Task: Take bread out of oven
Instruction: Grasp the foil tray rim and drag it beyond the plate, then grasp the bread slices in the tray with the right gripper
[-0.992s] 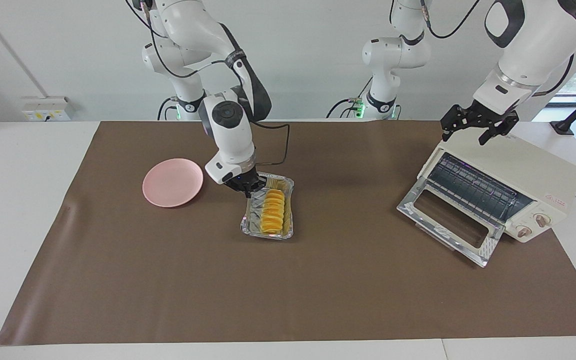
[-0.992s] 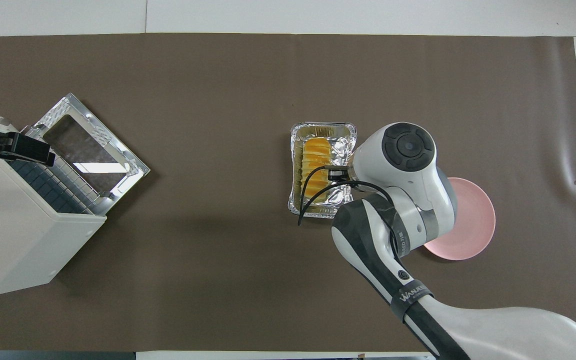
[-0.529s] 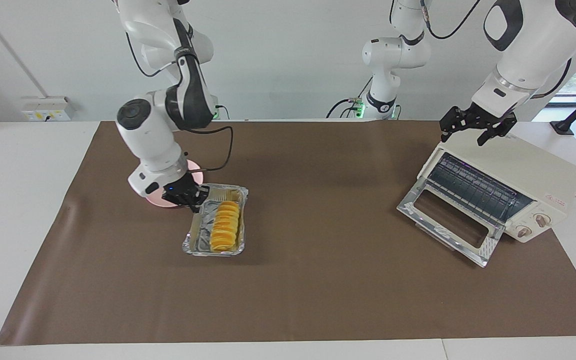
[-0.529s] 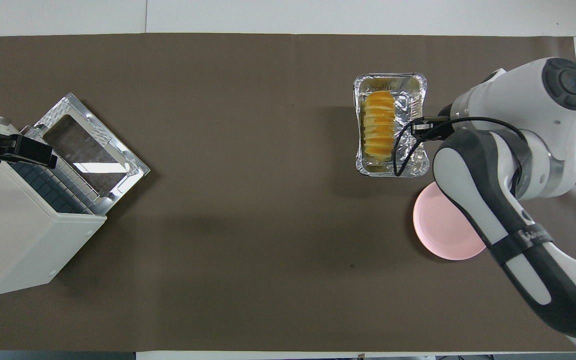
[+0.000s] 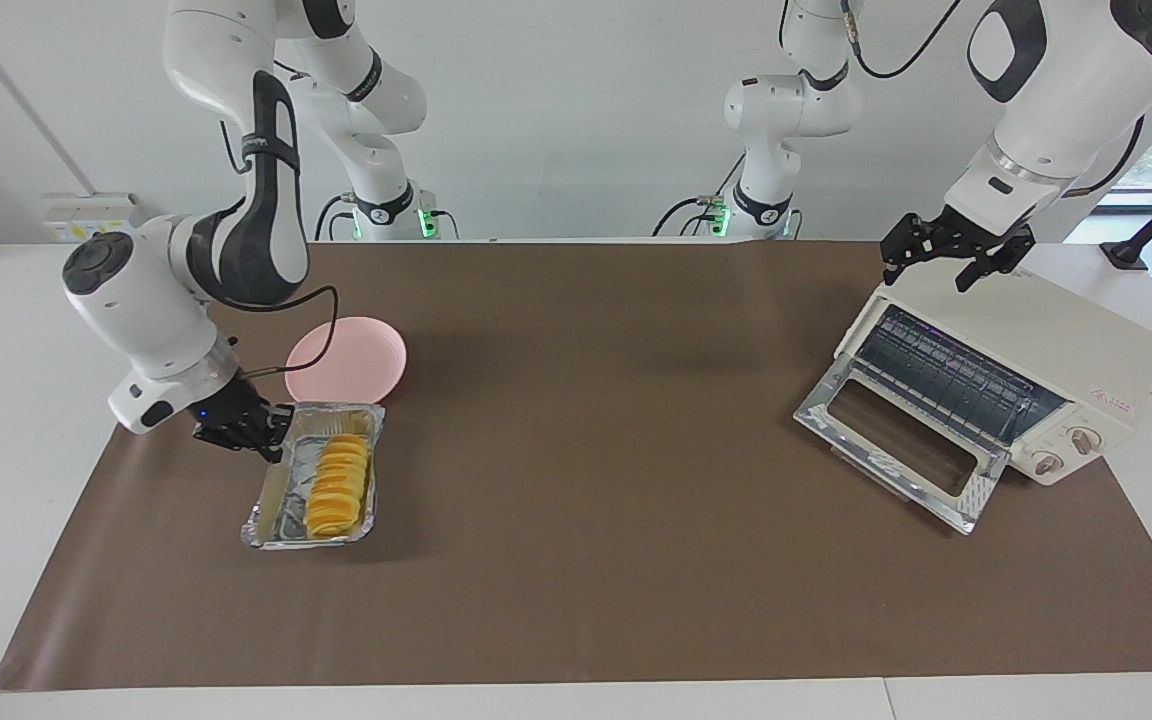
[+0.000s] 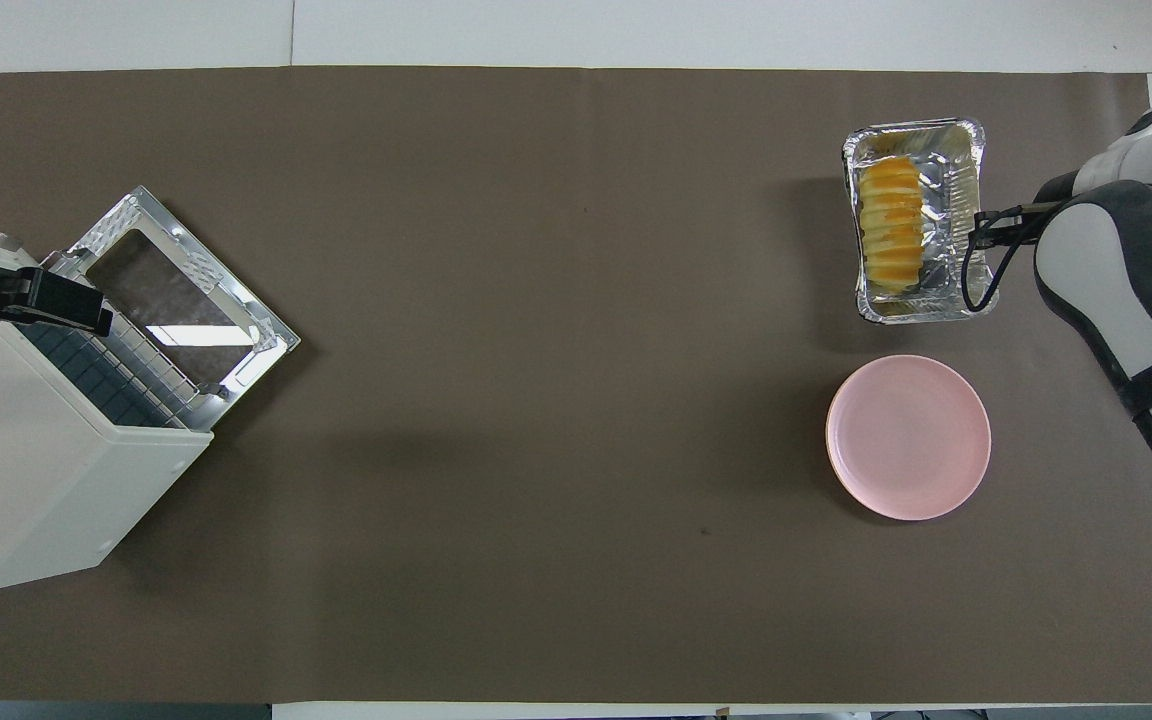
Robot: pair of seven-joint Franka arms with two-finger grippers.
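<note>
Small red mark and print on the oven (image 5: pixel 1056 350) top near the knobs, too small to read; lettering on the right arm's dark band cut off at the overhead view's edge, unreadable

Right arm bent low from its base, wrist angled down, right gripper (image 5: pixel 271 432) clamped shut on the rim of the foil tray (image 5: pixel 271 500) at the side toward the right arm's end of the table. Bread (image 5: pixel 338 485) lying lengthwise in the tray, out of the oven, the tray just beside the pink plate (image 5: pixel 346 365) and farther from the robots than it

Left arm waiting, left gripper (image 5: pixel 941 262) spread wide over the oven's top edge, holding nothing. Oven door (image 5: pixel 901 455) dropped open

Since a second ago: tray carried from mid-table past the plate toward the right arm's end; left gripper unmoved
</note>
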